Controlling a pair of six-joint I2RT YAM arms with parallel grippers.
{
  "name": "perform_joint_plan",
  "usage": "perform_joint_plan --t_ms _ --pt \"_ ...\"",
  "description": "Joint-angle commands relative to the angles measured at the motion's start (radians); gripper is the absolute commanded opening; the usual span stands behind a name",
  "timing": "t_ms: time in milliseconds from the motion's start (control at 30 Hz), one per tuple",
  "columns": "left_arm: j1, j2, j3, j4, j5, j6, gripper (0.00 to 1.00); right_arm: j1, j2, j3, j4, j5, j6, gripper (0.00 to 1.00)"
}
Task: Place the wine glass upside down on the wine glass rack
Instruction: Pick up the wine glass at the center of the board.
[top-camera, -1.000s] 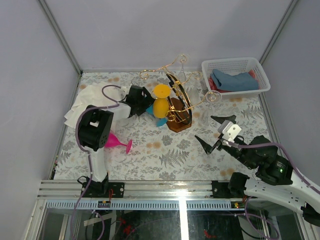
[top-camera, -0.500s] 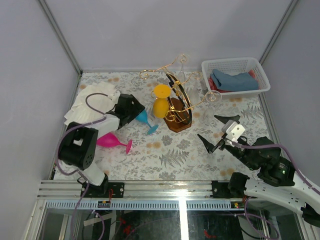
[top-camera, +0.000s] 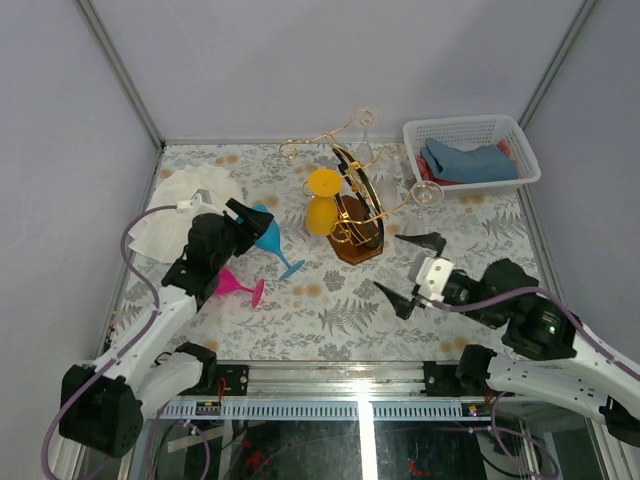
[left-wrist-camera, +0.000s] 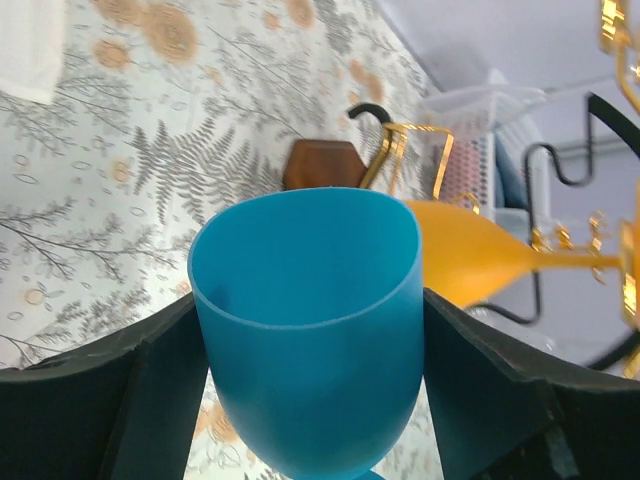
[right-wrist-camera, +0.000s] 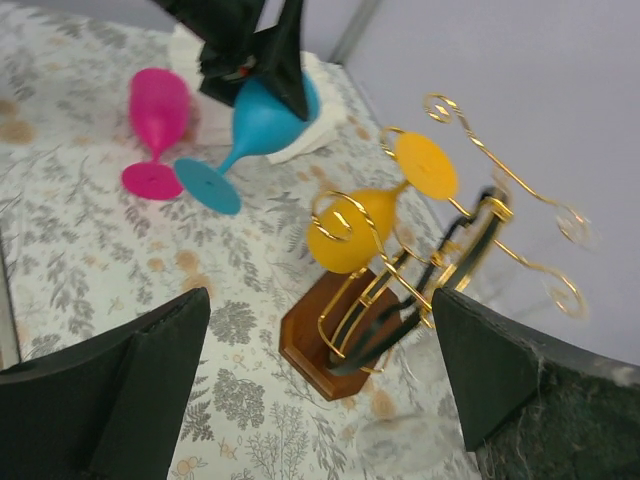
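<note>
1. We saw the left tool (top-camera: 250, 222) clamped on the tilted blue wine glass (top-camera: 268, 236), left of the wine glass rack (top-camera: 356, 218)
2. A yellow glass (top-camera: 320, 213) hung on the rack, between them
3. A pink glass (top-camera: 232, 285) lay near; the right tool (top-camera: 408, 270) gaped empty

Basket, cloths and patterned surface
A white plastic basket (top-camera: 462, 121) is seen at the far right corner of the fern-printed surface (top-camera: 340, 310), with a blue cloth (top-camera: 465, 162) inside; a white cloth (top-camera: 170, 205) lies at the left edge.
</note>
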Motion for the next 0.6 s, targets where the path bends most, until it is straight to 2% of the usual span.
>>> perform_joint_plan --t_ms 0,100,200,300,433,567 --pt "-0.007 -0.111 -0.016 -0.075 0.14 0.03 0.64 -0.004 0.137 0.083 0.003 -0.263 -0.119 0.98" --pt "-0.011 -0.174 -0.008 -0.131 0.191 0.046 0.64 0.007 0.223 0.106 0.03 -0.349 -0.138 0.93" --pt "-0.011 -0.214 0.002 -0.178 0.226 0.064 0.64 0.028 0.299 0.148 0.045 -0.335 -0.148 0.89" --pt "-0.011 -0.25 0.012 -0.228 0.235 0.077 0.64 0.034 0.389 0.248 0.036 -0.139 -0.085 0.82" --pt "-0.011 -0.293 0.036 -0.311 0.215 0.109 0.64 0.032 0.493 0.424 -0.042 0.101 0.107 0.67" --pt "-0.011 -0.306 0.071 -0.375 0.199 0.15 0.65 0.03 0.596 0.531 -0.144 0.201 0.175 0.64"
